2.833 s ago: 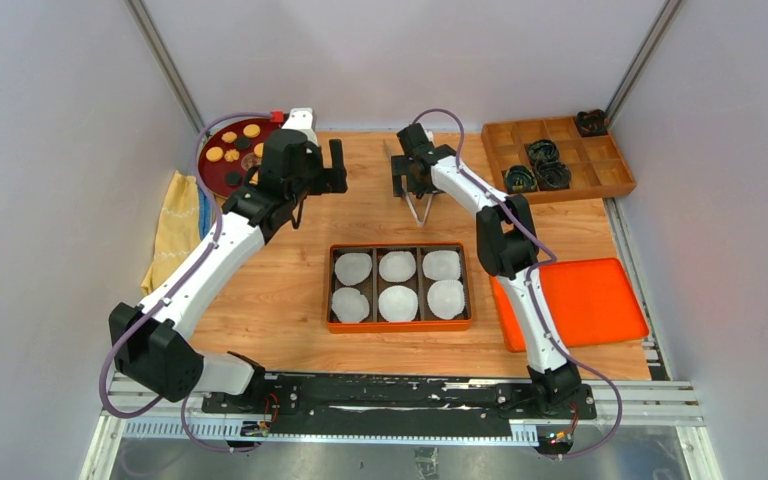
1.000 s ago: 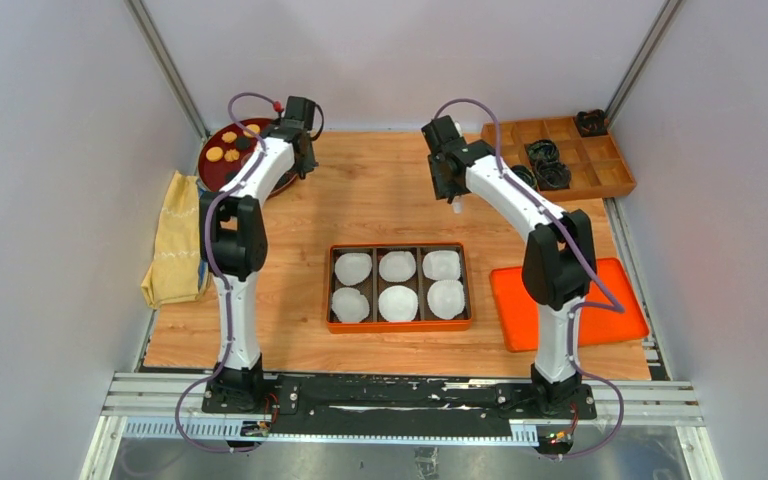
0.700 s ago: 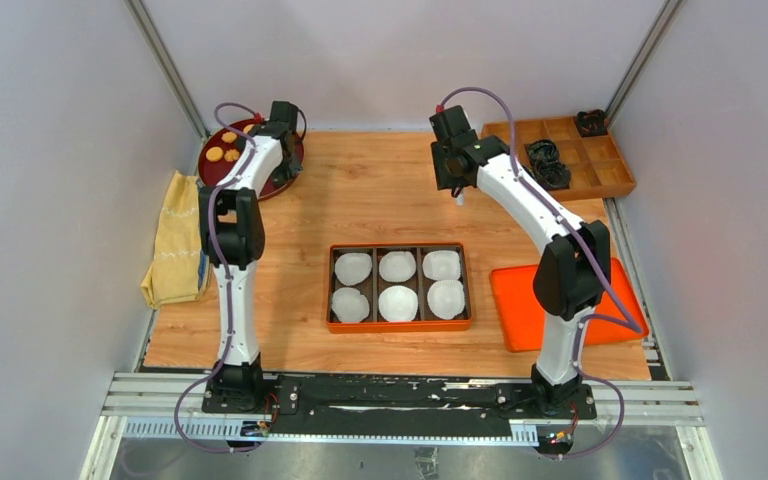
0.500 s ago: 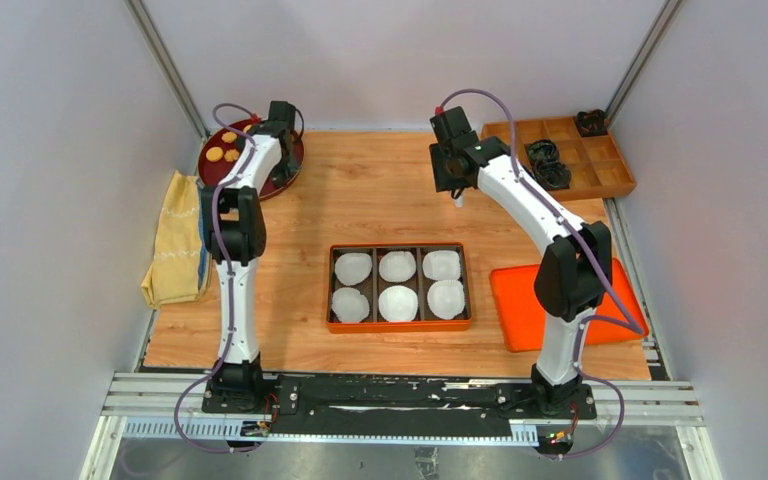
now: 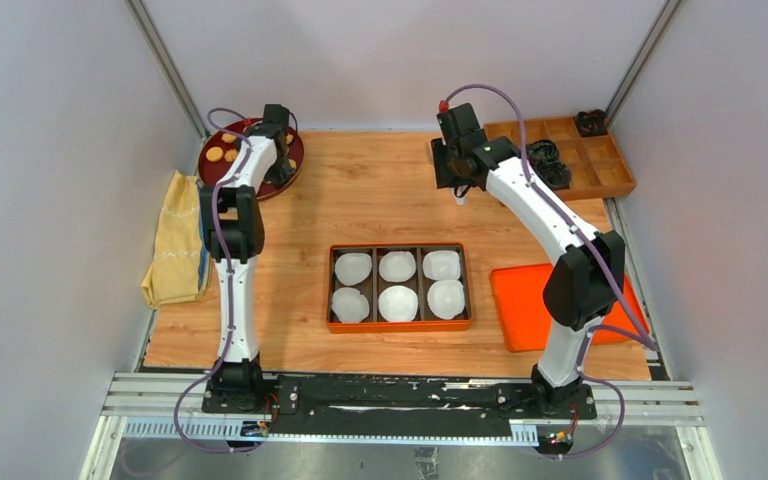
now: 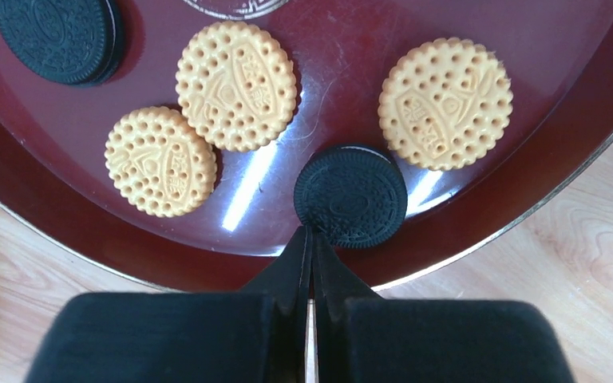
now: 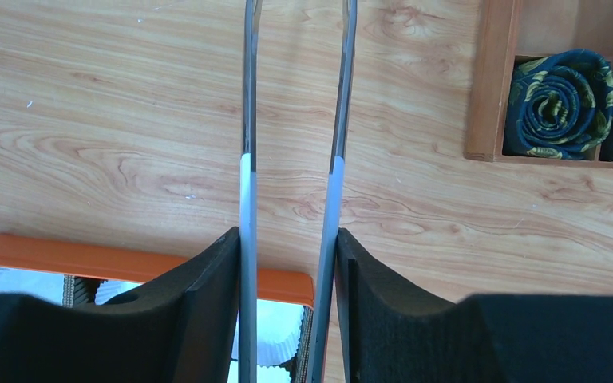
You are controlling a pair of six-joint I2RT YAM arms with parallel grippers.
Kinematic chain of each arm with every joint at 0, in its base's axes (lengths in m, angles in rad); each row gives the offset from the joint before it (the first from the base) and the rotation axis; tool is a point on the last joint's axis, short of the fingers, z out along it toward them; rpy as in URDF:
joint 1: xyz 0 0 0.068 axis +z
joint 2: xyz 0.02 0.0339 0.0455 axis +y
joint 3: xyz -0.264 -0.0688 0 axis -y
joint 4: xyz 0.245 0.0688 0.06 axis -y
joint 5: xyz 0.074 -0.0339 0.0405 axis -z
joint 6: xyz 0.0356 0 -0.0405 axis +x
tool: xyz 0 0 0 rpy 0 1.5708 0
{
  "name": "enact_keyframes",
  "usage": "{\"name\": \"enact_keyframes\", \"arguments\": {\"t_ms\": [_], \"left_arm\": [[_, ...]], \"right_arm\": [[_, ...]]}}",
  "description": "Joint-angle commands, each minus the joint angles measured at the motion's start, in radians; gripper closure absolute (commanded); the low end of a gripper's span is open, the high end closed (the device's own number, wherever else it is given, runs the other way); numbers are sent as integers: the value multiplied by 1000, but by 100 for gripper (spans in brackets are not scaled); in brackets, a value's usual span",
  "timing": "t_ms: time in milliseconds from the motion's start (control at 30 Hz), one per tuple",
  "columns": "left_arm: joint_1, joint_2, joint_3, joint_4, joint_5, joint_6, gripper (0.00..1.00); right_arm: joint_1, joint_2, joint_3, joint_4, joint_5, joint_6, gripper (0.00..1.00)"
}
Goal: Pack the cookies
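The left gripper (image 6: 311, 236) is pinched fully closed on nothing, with its tips at the near edge of a black sandwich cookie (image 6: 350, 195). The cookies (image 6: 236, 74), golden and black, lie on the dark red plate (image 6: 527, 152). The right gripper (image 7: 287, 243) clamps metal tongs (image 7: 246, 120), prongs apart, just beyond the orange tray (image 7: 88, 257).

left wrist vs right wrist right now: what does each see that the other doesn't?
Left wrist only: the dark red plate with three golden cookies and two dark cookies; the left gripper, shut, tips at one dark cookie's edge. Right wrist only: the right gripper shut on metal tongs, the orange box with white paper cups, a wooden organizer holding a rolled dark item. Both: the wooden table.
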Motion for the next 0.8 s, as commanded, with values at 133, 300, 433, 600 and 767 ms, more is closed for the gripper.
{"name": "enact_keyframes", "arguments": {"t_ms": [133,300,433,600,767], "left_arm": [[-167,-13,-104,-23,176,-5,98],[-289,16,-59,-22,265,-20,98],[-335,57,20,-20,322,-40,98],[-369,134,173,-16,420,-30,97],[-389,155,166,64,544,-5,96]], "right_arm": [[-9,-60,-17,27,-15,0,54],[-9,-81,-44,31,-7,-1,54],[-10,-104,-67,37,-6,-4,54],[-9,-125,-105,45,-32,3,54],[-8,-142,-144,62,-66,13,54]]}}
